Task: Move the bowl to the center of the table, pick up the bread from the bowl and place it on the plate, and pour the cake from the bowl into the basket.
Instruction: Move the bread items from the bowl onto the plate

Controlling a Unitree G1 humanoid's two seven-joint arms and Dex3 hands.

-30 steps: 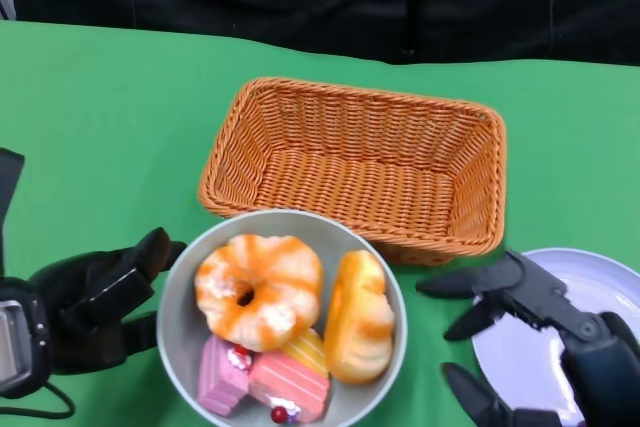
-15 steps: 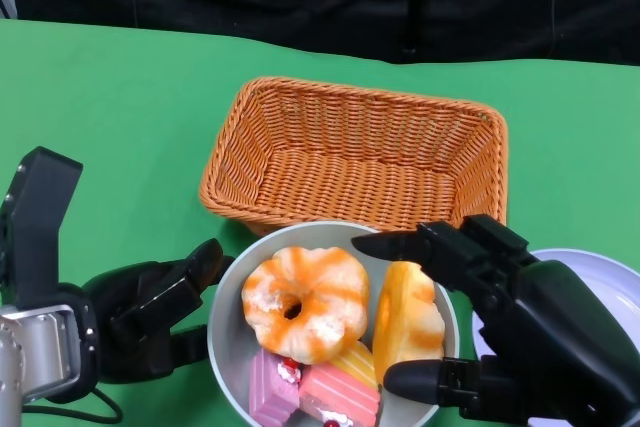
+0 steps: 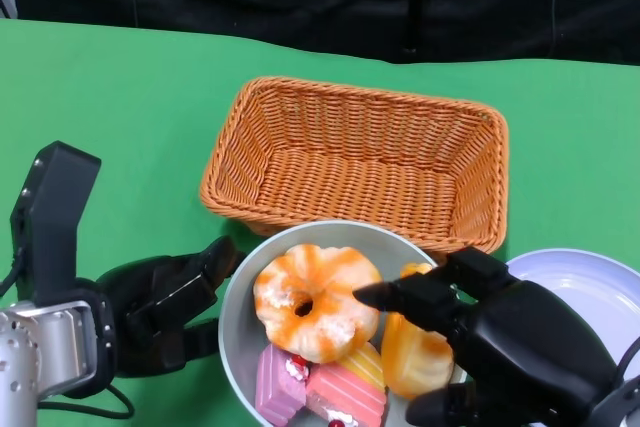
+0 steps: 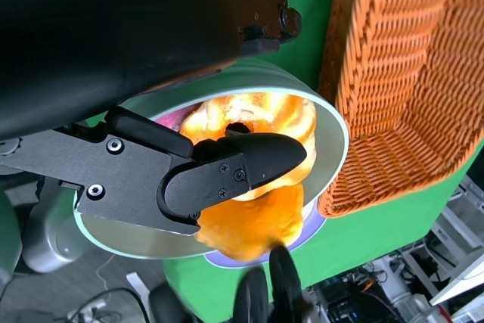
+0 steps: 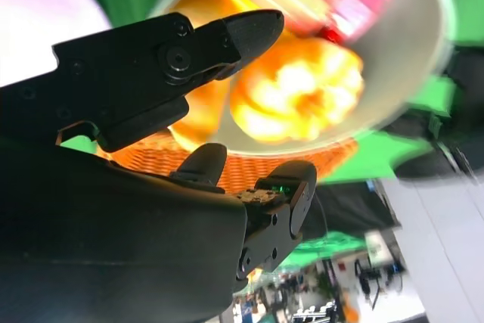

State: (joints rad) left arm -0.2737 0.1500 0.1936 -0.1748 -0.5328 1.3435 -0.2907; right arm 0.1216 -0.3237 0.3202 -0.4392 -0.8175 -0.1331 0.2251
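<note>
My right hand (image 3: 505,352) reaches over the near right part of the bowl (image 3: 238,309), fingers spread around the oblong bread (image 3: 415,352). One finger stretches above it toward the ring-shaped bread (image 3: 312,300), another curls in below. I cannot tell whether my fingers actually press the loaf or only surround it. The right wrist view is blurred, showing my fingers (image 5: 249,32) in front of orange bread and the bowl's pale inner wall.

My left hand (image 3: 165,312) is at the bowl's left side, fingers against the outer wall. In the left wrist view my fingers (image 4: 242,168) appear across the bowl's mouth, but they are spread wide beside the bowl and do not grip it.

The grey bowl sits at the near middle of the green table (image 3: 110,97), its far rim just before the basket (image 3: 360,162). Inside it, the ring-shaped bread with orange and white glaze lies at the far left, and the oblong bread stands at the right. Pink and yellow cake pieces (image 3: 320,387) lie along the near side.

The woven orange basket holds nothing I can see. The pale lilac plate (image 3: 590,292) lies to the right of the bowl, partly behind my right hand, its visible surface bare.
</note>
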